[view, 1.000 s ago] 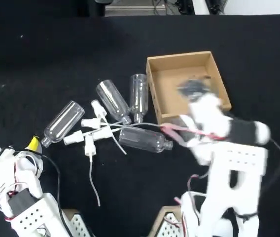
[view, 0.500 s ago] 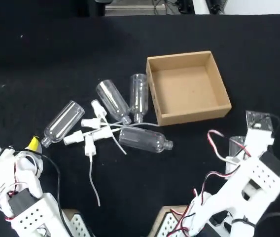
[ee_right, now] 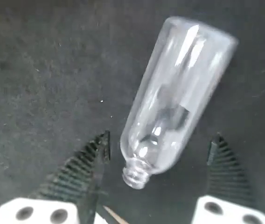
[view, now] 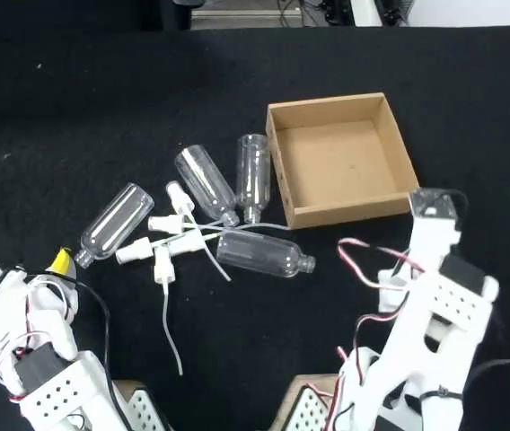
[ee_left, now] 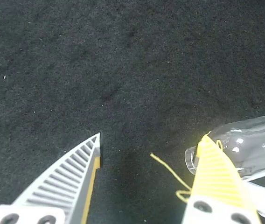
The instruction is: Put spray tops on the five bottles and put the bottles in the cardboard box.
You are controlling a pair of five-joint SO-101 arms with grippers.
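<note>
Your left pincer (ee_left: 151, 136) gapes wide on the surface, the leftmost bottle (view: 116, 222) lying neck-first just beside one fingertip, its body running toward 1 o'clock in the high view. Your right pincer (ee_right: 161, 136) (equally wide) straddles a second bottle (ee_right: 179, 93), whose neck points back at it; I'd judge that the nearer grasp.

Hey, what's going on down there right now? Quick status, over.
Left gripper open, beside the mouth of the leftmost bottle. Right gripper open, straddling a topless bottle. Cardboard box holds no bottles. Spray tops tangled among other bottles.
</note>
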